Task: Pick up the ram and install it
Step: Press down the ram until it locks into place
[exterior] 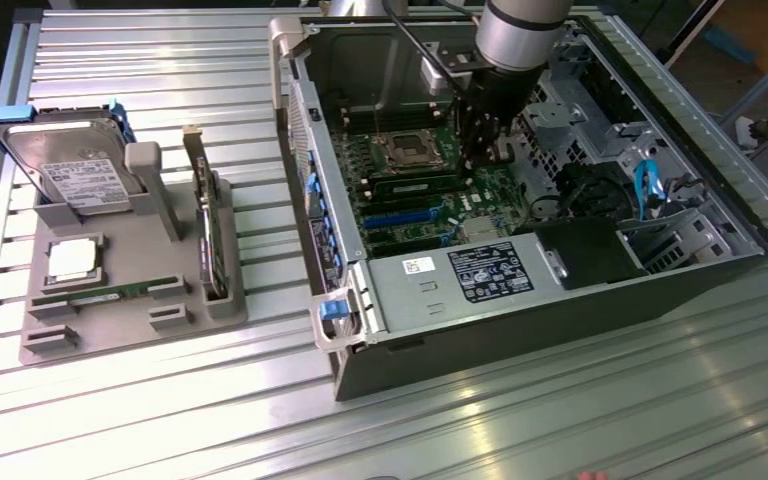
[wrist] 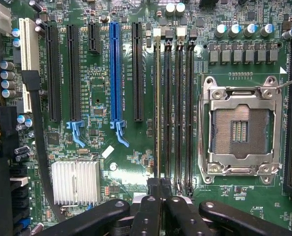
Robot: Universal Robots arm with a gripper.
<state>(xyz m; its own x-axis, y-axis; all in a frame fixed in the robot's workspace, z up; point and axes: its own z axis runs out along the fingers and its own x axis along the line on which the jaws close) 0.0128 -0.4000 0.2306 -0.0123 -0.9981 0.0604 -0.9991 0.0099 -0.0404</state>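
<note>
On the ribbed aluminium table (exterior: pixel 518 420), our black gripper (wrist: pixel 160 189), jaws closed, presses the thin green ram stick (wrist: pixel 158 108); misalignment could jam its slot

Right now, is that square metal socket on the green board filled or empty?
Empty. The socket shows its bare bed of contacts inside the metal frame, with no chip seated. A square silver chip lies on the gray tray outside the computer case.

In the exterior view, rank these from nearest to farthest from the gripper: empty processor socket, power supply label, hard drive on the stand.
1. Processor socket, just toward the exterior view's left of the gripper.
2. Power supply label, lower in the case.
3. Hard drive, outside the case, far left.
</note>
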